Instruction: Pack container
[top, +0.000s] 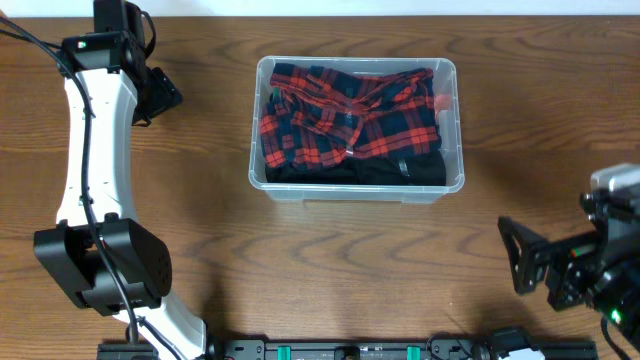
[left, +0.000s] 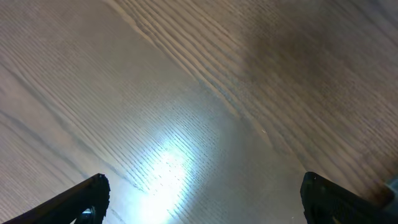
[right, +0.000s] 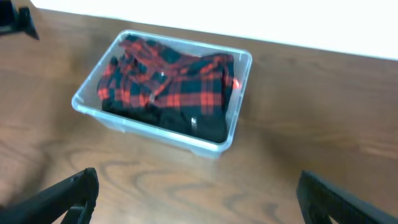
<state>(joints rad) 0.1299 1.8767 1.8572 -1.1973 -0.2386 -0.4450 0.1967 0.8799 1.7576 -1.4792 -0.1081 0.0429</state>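
The left arm (top: 92, 140) pairs a white link with black joints and trailing black cables; the right gripper (top: 515, 256) is black, with a green light on the arm behind it.

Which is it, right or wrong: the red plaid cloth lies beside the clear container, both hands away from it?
Wrong. The overhead view shows the red plaid cloth inside the container; the left hand and right hand are away from it.
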